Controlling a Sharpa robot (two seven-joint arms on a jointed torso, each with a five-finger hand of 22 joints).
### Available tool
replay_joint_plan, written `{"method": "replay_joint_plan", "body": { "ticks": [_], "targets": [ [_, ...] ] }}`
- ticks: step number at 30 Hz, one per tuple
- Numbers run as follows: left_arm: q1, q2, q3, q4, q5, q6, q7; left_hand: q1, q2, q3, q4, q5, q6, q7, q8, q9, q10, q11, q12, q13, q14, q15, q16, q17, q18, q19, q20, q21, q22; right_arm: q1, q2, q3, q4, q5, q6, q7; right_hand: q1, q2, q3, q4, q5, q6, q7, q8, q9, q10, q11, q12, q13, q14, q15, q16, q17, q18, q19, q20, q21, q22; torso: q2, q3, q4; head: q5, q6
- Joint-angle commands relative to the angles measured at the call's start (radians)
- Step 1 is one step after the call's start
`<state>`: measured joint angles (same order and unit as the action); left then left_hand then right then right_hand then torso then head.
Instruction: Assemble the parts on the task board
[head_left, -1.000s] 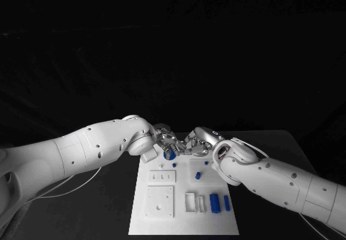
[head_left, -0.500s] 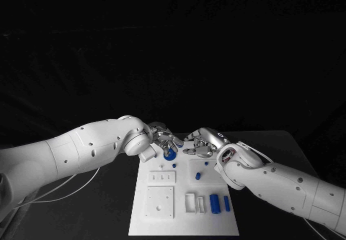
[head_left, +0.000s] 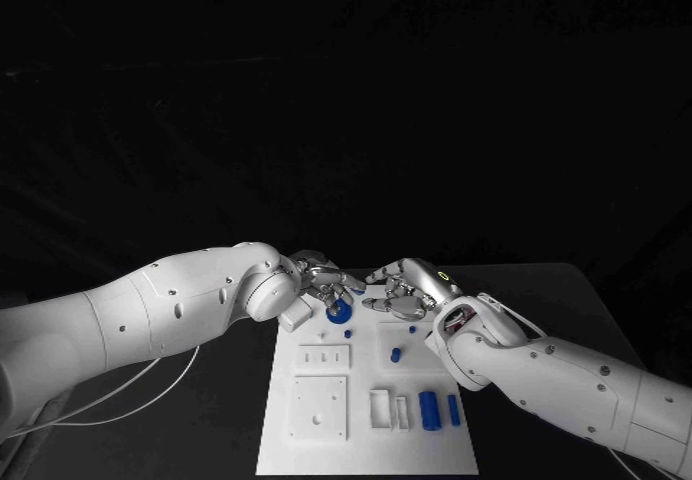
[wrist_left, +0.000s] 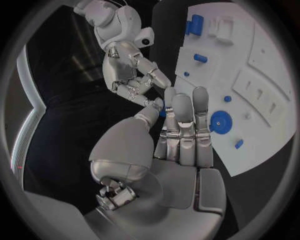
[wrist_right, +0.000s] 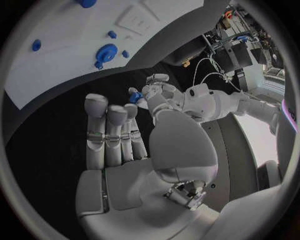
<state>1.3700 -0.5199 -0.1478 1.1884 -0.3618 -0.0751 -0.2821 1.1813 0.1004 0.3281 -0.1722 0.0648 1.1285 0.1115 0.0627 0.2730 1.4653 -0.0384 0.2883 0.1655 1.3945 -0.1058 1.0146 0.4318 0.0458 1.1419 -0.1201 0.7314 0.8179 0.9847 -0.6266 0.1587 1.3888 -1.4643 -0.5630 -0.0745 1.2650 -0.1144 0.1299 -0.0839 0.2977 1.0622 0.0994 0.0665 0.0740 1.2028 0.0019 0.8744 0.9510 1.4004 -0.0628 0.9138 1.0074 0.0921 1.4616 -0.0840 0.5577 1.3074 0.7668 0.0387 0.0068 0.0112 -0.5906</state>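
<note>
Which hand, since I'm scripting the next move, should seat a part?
Probably left: the left hand pinches a small blue part near the task board's far end; the right hand holds nothing, fingers apart.

The white task board (head_left: 368, 400) lies on the black table (head_left: 555, 300), and both hands meet over its far end. The left hand (head_left: 323, 281) hangs just above a blue round part (head_left: 340, 312) near the board's far edge; whether it touches that part cannot be told. The right hand (head_left: 400, 290) hovers beside it, fingers curled, with a small blue part (head_left: 413, 327) just below it on the board. A short blue peg (head_left: 395, 352) stands near the board's middle. Toward the near end, two upright blue parts (head_left: 428, 406) sit beside a white slotted block (head_left: 381, 405).
</note>
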Motion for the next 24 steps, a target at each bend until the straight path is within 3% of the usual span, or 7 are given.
{"method": "replay_joint_plan", "body": {
  "ticks": [1, 9, 13, 24],
  "targets": [
    [-0.004, 0.0, 0.0, 0.006, 0.054, -0.021, 0.033, 0.009, -0.006, -0.009, -0.002, -0.005, 0.108, -0.083, 0.002, -0.018, 0.045, -0.009, 0.017, 0.01, 0.005, -0.005, 0.011, 0.006, -0.011, 0.003, -0.009, 0.004, 0.006, -0.004, 0.002, 0.0, 0.008, 0.021, -0.045, 0.023, 0.001, 0.005, 0.013, -0.001, -0.008, 0.008, 0.0, -0.004, -0.001, 0.001, -0.009, 0.005, -0.003, -0.002, -0.006, 0.006, 0.001, 0.002, 0.006, -0.003, 0.004, 0.064, 0.001, -0.0002, 0.0006, -0.003, 0.001],
    [-0.012, -0.001, 0.0, 0.012, 0.069, -0.002, 0.04, 0.018, -0.008, -0.035, -0.001, -0.007, 0.125, -0.085, 0.003, -0.099, 0.041, -0.016, 0.08, 0.054, -0.003, -0.011, 0.072, 0.042, -0.013, 0.002, -0.015, 0.017, 0.043, -0.01, 0.012, 0.0, 0.012, 0.026, -0.054, 0.022, -0.008, 0.002, 0.035, -0.003, -0.01, 0.043, -0.009, -0.003, 0.0, 0.01, -0.014, 0.017, -0.001, 0.006, -0.011, 0.015, 0.007, -0.002, 0.012, -0.007, 0.022, 0.068, 0.001, -0.0019, 0.0025, -0.003, -0.002],
    [-0.014, -0.001, 0.0, 0.015, 0.073, 0.007, 0.041, 0.02, -0.01, -0.044, -0.001, -0.008, 0.133, -0.088, 0.003, -0.114, 0.038, -0.02, 0.108, 0.077, -0.009, -0.013, 0.103, 0.056, -0.013, 0.001, -0.017, 0.023, 0.059, -0.014, 0.02, 0.0, 0.005, 0.026, -0.054, 0.022, -0.007, 0.004, 0.038, -0.005, -0.012, 0.05, -0.011, -0.003, 0.0, 0.011, -0.015, 0.018, 0.0, 0.006, -0.012, 0.016, 0.008, -0.003, 0.013, -0.008, 0.024, 0.068, 0.001, -0.0016, 0.0025, -0.002, -0.003],
    [-0.016, -0.009, 0.0, 0.031, 0.078, 0.032, 0.04, 0.01, -0.018, -0.053, 0.008, -0.009, 0.159, -0.095, 0.004, -0.124, 0.037, -0.023, 0.108, 0.082, -0.012, -0.014, 0.108, 0.054, -0.015, 0.0, -0.018, 0.021, 0.069, -0.016, 0.026, 0.0, -0.016, 0.026, -0.052, 0.018, -0.006, 0.008, 0.051, -0.017, -0.027, 0.07, -0.017, -0.003, 0.0, 0.019, -0.019, 0.026, 0.005, 0.012, -0.015, 0.023, 0.015, -0.007, 0.016, -0.012, 0.047, 0.072, 0.0, -0.0015, 0.0011, -0.002, -0.006]
  ]
}}
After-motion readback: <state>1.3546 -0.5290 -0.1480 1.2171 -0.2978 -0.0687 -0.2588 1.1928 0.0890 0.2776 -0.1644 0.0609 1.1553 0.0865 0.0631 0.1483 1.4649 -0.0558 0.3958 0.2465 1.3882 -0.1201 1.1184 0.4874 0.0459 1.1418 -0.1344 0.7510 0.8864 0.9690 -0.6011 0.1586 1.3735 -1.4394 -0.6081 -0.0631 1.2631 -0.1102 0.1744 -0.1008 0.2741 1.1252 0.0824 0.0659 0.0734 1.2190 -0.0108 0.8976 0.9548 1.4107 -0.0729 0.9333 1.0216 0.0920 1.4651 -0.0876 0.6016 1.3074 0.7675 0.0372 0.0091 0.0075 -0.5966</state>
